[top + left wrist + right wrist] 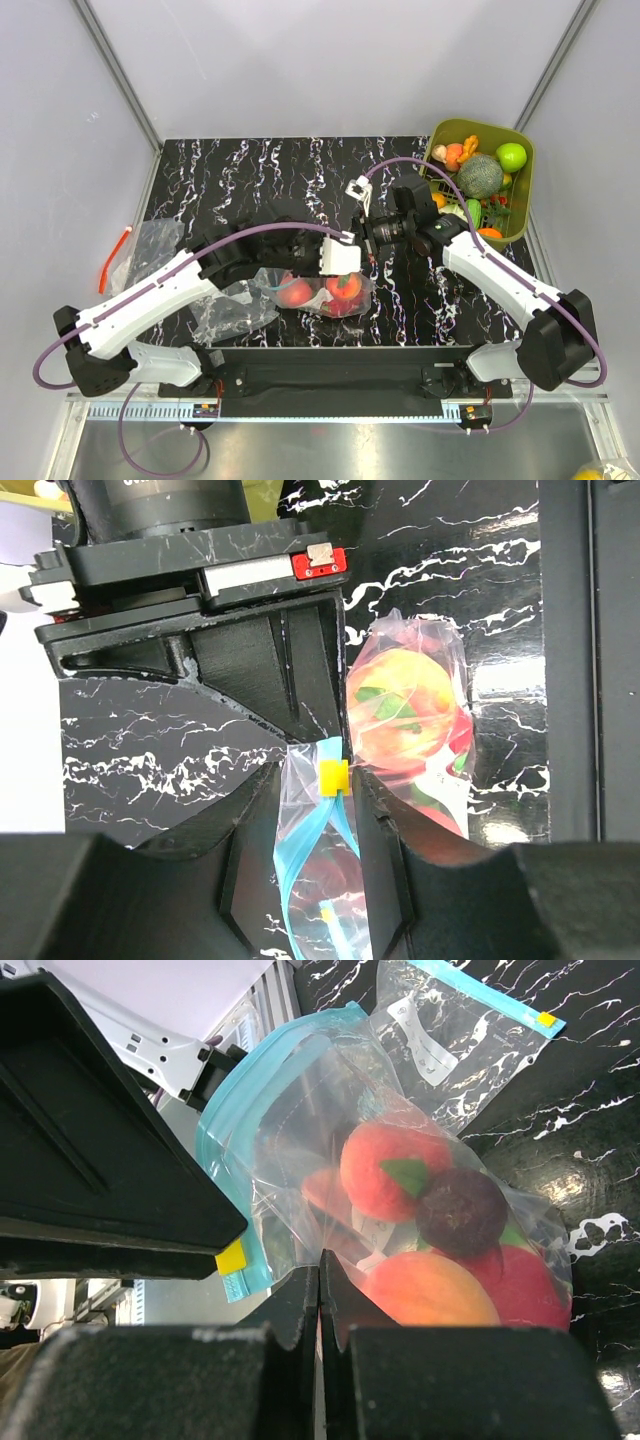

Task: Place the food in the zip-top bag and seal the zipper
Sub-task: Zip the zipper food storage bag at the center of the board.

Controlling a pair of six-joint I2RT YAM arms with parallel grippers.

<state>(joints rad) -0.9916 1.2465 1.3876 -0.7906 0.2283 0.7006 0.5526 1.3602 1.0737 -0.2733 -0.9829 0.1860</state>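
Note:
The zip-top bag (320, 292) lies at the table's near middle with food inside: a red fruit (390, 1165), a dark purple one (460, 1210) and a peach one (430, 1290). My right gripper (320, 1255) is shut on the bag's clear plastic just below its mouth. My left gripper (318, 775) straddles the blue-green zipper (300, 850). Its jaws stand a little apart, and the yellow slider tab (333, 777) touches the right-hand finger. The bag's mouth gapes open in the right wrist view. In the top view both grippers meet over the bag, and the left fingers are hidden there.
An olive-green tub (527, 190) with more toy food (480, 175) stands at the back right. A second clear bag (232, 312) lies left of the filled one. A clear bag with an orange-red strip (112, 262) lies at the far left edge.

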